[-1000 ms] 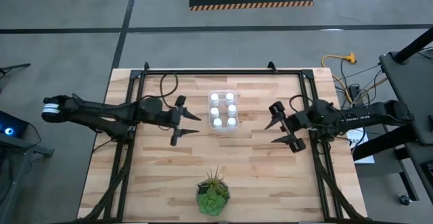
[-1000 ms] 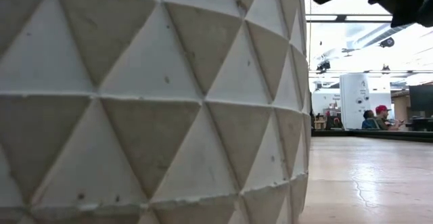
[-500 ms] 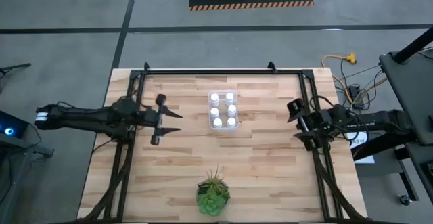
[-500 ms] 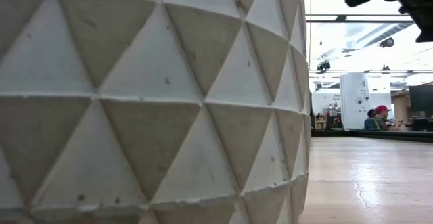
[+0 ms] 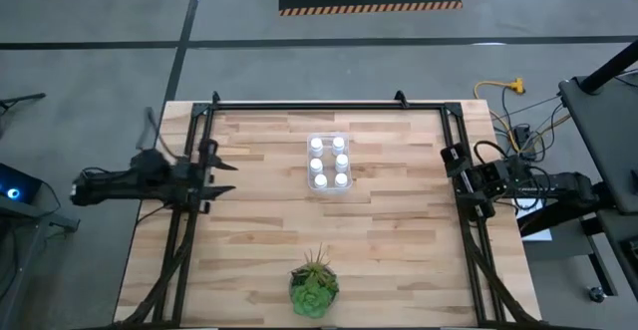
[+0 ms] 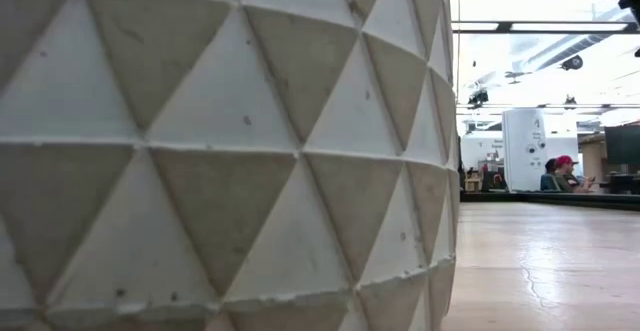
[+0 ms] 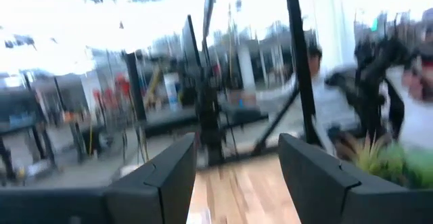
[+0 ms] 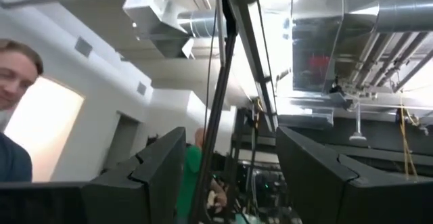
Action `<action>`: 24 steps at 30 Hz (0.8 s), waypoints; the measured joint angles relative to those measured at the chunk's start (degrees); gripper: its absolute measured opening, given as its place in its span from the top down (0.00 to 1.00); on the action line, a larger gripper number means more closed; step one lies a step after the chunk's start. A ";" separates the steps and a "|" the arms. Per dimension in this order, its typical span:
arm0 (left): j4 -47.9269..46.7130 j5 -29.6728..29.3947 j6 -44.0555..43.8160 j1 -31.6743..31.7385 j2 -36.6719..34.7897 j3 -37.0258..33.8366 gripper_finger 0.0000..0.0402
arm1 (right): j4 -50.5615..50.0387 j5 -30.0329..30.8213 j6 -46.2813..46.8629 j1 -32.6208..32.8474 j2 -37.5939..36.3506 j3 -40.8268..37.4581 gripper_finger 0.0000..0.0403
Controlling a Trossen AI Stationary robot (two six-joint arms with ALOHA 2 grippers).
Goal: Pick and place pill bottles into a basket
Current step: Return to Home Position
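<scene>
The basket (image 5: 329, 165), a clear plastic bin, sits on the wooden table a little beyond its middle. Several pill bottles (image 5: 317, 164) with white caps stand upright inside it. My left gripper (image 5: 221, 173) is open and holds nothing. It hovers over the table's left edge, pointing toward the basket, well short of it. In the left wrist view the left gripper (image 7: 237, 149) shows only room between its fingers. My right gripper (image 5: 454, 175) is open over the right edge. In its own view the right gripper (image 8: 230, 143) tips up toward the ceiling.
A green spiky plant (image 5: 314, 288) in a faceted pale pot (image 6: 220, 151) stands at the table's near edge and fills most of the low view. A black metal frame (image 5: 329, 104) rims the table. People show in the room beyond (image 6: 565, 171).
Both arms have drawn back from beside the basket. The left gripper went toward the table's left edge and the right toward the right edge, tipping upward as it went. The basket and bottles have stayed where they were.
</scene>
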 joint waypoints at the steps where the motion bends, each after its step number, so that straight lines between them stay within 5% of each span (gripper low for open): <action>1: -0.31 0.04 -0.02 0.00 -2.33 -0.56 0.52 | -1.76 0.00 -0.57 0.00 -1.03 0.00 0.46; 4: -1.03 0.22 -0.07 0.00 -8.00 -1.70 0.52 | -6.26 0.29 -1.70 0.00 -4.04 0.00 0.46; 7: -3.34 0.18 -0.12 0.00 -6.44 -2.63 0.52 | -8.21 0.48 -2.13 -0.15 -6.48 0.00 0.46; 13: 1.74 0.95 -0.96 0.02 -6.46 -4.34 0.52 | -11.43 0.47 -2.39 -0.17 -9.81 0.00 0.46; 20: 18.22 6.04 -1.59 -0.04 -5.87 -12.76 0.52 | -15.72 0.62 -2.61 -0.26 -10.55 0.00 0.46; 24: 16.75 6.05 -2.64 0.00 -5.44 -13.20 0.52 | -17.81 0.61 -2.38 -0.26 -10.52 0.01 0.46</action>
